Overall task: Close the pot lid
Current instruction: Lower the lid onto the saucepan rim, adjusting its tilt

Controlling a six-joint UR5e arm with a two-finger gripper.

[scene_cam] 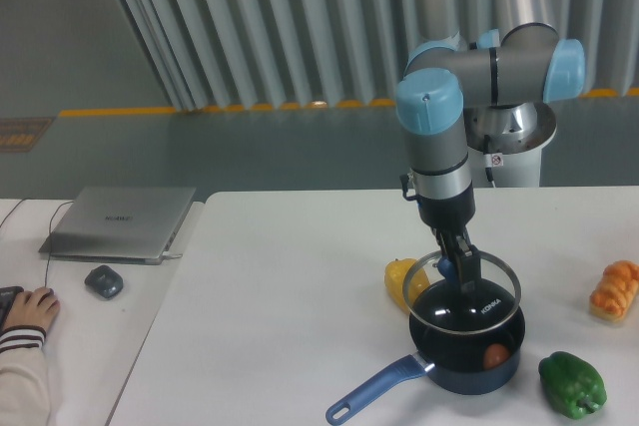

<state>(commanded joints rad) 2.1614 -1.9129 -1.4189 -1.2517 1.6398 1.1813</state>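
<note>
My fingers hide most of the knob, so only a sliver of blue shows between them; the lid's (467, 291) glass is hard to read against the dark pot (467, 344) behind it, and its near edge seems to sit at or just above the rim, though I cannot tell whether they touch; the yellow thing (403, 282) just left of the pot is partly hidden by the lid; the pot stands on the white table (290, 296), handle pointing toward the front left, with a small reddish piece (496, 355) inside at the right; my gripper (455, 268) is closed narrowly on the lid's knob, holding the lid slightly tilted over the pot's mouth.
</note>
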